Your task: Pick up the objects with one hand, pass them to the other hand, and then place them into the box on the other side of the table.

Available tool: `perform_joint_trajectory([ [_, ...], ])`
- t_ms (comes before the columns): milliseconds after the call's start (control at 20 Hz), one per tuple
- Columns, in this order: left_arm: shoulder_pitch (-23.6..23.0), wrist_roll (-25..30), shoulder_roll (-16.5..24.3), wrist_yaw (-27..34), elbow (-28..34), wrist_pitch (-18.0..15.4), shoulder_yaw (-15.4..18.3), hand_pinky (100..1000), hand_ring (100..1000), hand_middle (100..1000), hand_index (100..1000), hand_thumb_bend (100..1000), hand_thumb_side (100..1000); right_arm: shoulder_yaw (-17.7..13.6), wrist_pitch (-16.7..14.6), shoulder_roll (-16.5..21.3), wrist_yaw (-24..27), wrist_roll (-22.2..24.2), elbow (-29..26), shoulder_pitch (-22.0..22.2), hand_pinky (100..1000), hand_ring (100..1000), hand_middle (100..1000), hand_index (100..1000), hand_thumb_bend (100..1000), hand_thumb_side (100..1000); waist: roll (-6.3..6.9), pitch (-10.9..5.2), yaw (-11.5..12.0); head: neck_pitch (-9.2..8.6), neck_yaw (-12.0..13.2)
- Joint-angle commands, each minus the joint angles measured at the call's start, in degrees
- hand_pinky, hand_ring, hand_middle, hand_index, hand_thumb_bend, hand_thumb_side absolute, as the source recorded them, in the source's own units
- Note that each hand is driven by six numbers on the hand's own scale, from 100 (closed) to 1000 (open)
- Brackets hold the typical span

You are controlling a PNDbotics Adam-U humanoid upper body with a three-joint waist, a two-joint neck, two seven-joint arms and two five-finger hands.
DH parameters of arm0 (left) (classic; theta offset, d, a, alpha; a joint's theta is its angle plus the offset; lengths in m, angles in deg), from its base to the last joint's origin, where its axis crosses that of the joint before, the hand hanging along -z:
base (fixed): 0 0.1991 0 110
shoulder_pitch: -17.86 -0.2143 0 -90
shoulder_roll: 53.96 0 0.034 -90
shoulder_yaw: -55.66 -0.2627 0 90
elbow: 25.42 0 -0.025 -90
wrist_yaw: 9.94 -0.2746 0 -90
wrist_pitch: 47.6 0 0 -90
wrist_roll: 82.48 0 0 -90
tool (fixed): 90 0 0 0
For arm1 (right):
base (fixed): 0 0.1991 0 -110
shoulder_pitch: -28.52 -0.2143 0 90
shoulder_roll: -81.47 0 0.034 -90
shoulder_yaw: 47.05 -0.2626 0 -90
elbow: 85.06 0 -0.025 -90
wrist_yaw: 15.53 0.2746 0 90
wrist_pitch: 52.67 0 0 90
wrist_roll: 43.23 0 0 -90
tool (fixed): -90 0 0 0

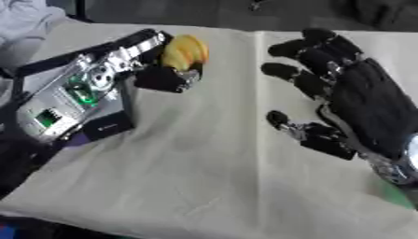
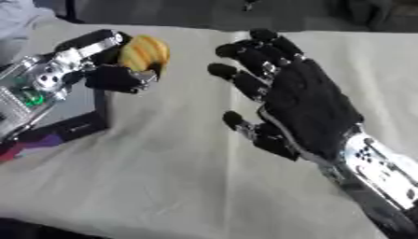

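Left hand (image 1: 159,70): fingers and thumb curled round a yellow object (image 1: 184,51), rounded, with faint ribbing across its surface; what it is exactly cannot be made out. The object sits at the far end of the hand, held above the table (image 1: 212,177), not resting on it. The top and right side of the object are exposed; the thumb crosses below it. The left forearm (image 1: 69,100) runs in from the lower left, silver housing with a green light showing on it.

Right hand (image 2: 306,105): open, fingers straight and spread, palm side turned toward the left hand, thumb out at the lower left. It holds nothing. It stands near the yellow object, with a clear gap of bare cloth between the fingertips (image 2: 222,71) and the object; no contact. The right wrist (image 2: 375,170), silver, leaves toward the lower right corner.

Table: covered with a pale beige cloth (image 2: 163,177). A grey bundle of fabric (image 1: 24,23) lies at the far left corner.
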Motion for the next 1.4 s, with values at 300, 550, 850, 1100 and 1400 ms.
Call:
perform_joint_trajectory([
  [300, -4.55, -6.52, 7.37, 1.74, -4.08, -2.38, 8.36, 696, 479, 260, 366, 100, 416, -7.49, 5.78, 6.09, 11.09, 1.21, -0.92, 2.76, 831, 760, 800, 794, 358, 112, -0.54, -0.7, 0.01, -0.86, 3.29],
  [550, -6.13, -7.8, 8.44, 0.3, -8.18, -3.63, 10.32, 713, 510, 293, 416, 100, 417, -14.11, 11.55, 9.2, 20.44, 1.27, -0.92, 5.22, 787, 735, 820, 798, 254, 178, -1.21, -0.59, -0.32, -1.1, 5.54],
  [850, -6.58, -6.36, 8.83, -3.48, -14.2, -3.8, 11.92, 742, 567, 364, 512, 100, 239, -20.59, 16.86, 13.6, 30.94, 1.82, -0.92, 8.05, 775, 734, 835, 809, 230, 223, -1.72, -0.38, -0.66, -1.17, 6.79],
  [1100, -7.06, -3.32, 9.34, -8.01, -16.9, -2.76, 12.88, 764, 605, 423, 588, 100, 140, -24.18, 17.51, 15.4, 33.27, -0.52, -0.92, 9.55, 767, 726, 833, 806, 230, 210, -1.93, -0.1, -0.99, -1.76, 6.47],
  [1400, -7.25, 1.66, 9.7, -13.68, -19.12, 0.1, 13.61, 877, 810, 628, 804, 165, 246, -26.71, 17.65, 16.71, 34.33, -3.29, -0.92, 11.31, 765, 721, 830, 805, 241, 199, -2.01, 0.36, -1.37, -2.71, 5.44],
])
